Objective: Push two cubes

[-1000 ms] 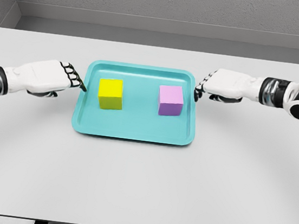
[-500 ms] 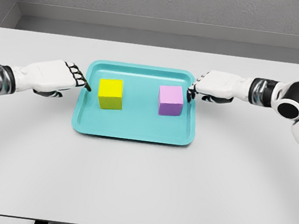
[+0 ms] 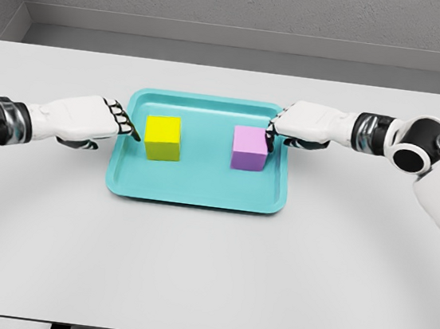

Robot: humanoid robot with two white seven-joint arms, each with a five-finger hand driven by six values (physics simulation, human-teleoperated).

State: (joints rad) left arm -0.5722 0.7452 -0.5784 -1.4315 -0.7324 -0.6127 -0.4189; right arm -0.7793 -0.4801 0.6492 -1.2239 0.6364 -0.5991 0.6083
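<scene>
The teal tray (image 3: pixel 196 196) is taken as the reference; it lies flat on the white table (image 3: pixel 206 275). The left hand (image 3: pixel 89 119) is positioned at the tray's left side, with its dark fingertips (image 3: pixel 130 130) extended over the left rim. The fingers are held together, slightly bent, and nothing is grasped. A narrow gap is seen between these fingertips and the yellow cube (image 3: pixel 163 137), which sits in the left half of the tray. The purple cube (image 3: pixel 250 149) sits in the right half of the tray, well apart from the yellow cube. The right hand (image 3: pixel 309 126) is positioned over the tray's right rim, its fingers curled inward and clamped on nothing. Its fingertips appear to be touching the upper right edge of the purple cube, although contact cannot be confirmed from this view.
</scene>
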